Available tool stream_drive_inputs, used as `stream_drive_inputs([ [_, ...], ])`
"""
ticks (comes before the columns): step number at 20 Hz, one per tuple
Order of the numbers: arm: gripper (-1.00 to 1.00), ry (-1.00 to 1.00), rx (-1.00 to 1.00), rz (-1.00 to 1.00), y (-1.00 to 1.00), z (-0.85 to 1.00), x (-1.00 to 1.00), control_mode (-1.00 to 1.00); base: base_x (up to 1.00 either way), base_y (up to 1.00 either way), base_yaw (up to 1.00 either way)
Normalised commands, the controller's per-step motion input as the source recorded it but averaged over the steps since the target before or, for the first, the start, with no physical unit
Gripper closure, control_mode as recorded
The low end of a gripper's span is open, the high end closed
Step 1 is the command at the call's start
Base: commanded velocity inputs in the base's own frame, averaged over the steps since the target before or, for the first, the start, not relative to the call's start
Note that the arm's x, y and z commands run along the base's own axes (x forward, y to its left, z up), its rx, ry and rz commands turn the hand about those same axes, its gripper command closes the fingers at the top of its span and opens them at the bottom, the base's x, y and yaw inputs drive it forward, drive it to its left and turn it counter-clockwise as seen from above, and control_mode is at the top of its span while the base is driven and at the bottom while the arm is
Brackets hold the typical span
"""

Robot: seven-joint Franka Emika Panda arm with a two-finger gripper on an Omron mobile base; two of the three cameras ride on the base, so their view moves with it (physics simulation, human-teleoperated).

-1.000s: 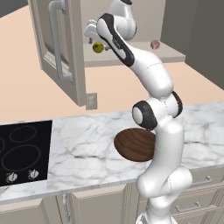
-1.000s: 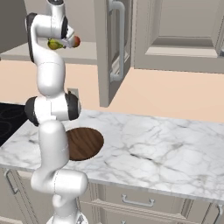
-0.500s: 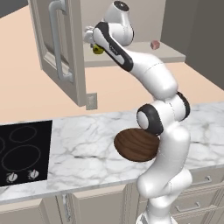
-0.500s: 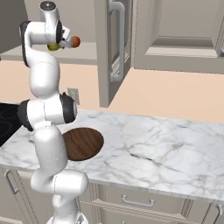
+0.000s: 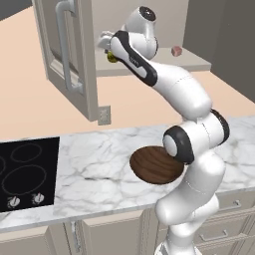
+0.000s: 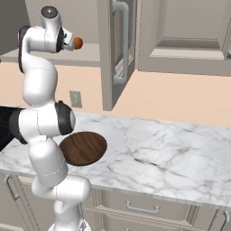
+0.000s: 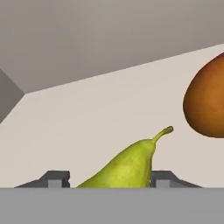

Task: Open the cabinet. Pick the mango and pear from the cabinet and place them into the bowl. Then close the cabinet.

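The cabinet stands with both doors (image 5: 64, 50) swung open, one seen edge-on as the door (image 6: 118, 45) in the right base view. My gripper (image 5: 107, 50) reaches onto its shelf. A yellow-green pear (image 7: 127, 168) lies between my fingertips (image 7: 162, 177), stem pointing up and right, and the jaws sit against its sides; the same pear (image 5: 112, 58) shows just below the hand. The orange-brown mango (image 7: 205, 103) rests farther back to the right, and the mango (image 6: 78, 43) appears beside the gripper (image 6: 70, 40). The dark wooden bowl (image 5: 157, 164) sits on the marble counter by my base.
A black cooktop (image 5: 25, 169) occupies the counter's left end. A wall outlet (image 5: 103, 115) sits under an open door. The cabinet's other door (image 6: 189, 31) is open too. Bare marble counter (image 6: 171, 158) stretches right of the bowl (image 6: 83, 148).
The hand has come down and the jaws have narrowed around the pear. Mango and bowl have stayed put.
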Motion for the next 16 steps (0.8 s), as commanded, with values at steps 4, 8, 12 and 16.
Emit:
stream_drive_inputs([
  [4,1.0,0.09,0.12,-0.01,0.0,0.43,-0.92,-1.0,0.0,0.0,0.0],
  [8,1.0,0.04,0.14,0.0,-0.08,0.2,-1.0,-1.0,0.0,0.0,0.0],
  [12,1.0,0.0,0.14,0.0,-0.18,-0.02,-1.0,-1.0,0.0,0.0,0.0],
  [16,1.0,0.03,0.15,-0.02,-0.42,-0.33,-1.0,-1.0,0.0,0.0,0.0],
])
